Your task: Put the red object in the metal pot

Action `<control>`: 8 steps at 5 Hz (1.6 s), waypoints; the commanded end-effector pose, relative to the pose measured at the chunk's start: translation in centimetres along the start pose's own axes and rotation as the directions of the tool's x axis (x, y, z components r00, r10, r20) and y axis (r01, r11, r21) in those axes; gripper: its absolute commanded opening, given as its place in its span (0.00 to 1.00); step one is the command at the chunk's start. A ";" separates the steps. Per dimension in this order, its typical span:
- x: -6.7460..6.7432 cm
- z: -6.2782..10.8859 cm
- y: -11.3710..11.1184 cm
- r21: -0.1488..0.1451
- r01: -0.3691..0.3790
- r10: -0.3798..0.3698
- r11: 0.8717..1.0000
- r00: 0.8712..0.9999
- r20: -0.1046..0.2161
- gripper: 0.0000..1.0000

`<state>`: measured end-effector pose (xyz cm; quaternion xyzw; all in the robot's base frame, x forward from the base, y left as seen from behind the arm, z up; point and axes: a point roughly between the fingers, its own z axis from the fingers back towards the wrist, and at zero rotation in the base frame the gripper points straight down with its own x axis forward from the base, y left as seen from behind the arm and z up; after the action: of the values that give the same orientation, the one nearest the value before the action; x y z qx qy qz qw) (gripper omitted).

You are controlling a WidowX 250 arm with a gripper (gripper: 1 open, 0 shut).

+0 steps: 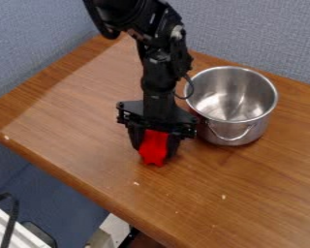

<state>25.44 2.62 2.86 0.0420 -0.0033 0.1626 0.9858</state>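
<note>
One black gripper [155,141] is holding the red object [154,147] over the wooden table [93,105] near the metal pot [232,105]. Its jaws are clamping the red object.

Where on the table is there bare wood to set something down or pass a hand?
Bare wood shows left of the pincer out to the table's left edge, and in front of the pot toward the near right corner. It's crowded between pincer and pot, which nearly meet, with the red object in the pincer.
</note>
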 end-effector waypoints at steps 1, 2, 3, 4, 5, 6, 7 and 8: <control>0.9 1.3 -0.4 -0.007 -0.021 0.022 1.000 0.998 0.061 0.00; 0.6 1.4 -0.9 -0.002 -0.011 0.011 1.000 0.998 0.061 0.00; -0.5 1.5 -0.5 -0.008 0.018 -0.017 1.000 0.998 0.066 0.00; -0.3 1.9 0.0 -0.024 0.007 -0.004 1.000 0.996 0.090 0.00; -0.1 2.1 0.5 -0.035 0.000 0.003 0.999 0.994 0.107 0.00; 0.2 2.1 0.9 -0.044 -0.001 0.006 0.999 0.993 0.119 0.00; 0.0 4.1 1.8 -0.046 -0.027 0.032 0.999 0.991 0.132 0.00; 0.3 8.0 2.8 -0.063 -0.071 0.081 0.995 0.984 0.162 0.00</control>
<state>24.42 4.45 9.95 0.0281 -0.0712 0.1915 0.9785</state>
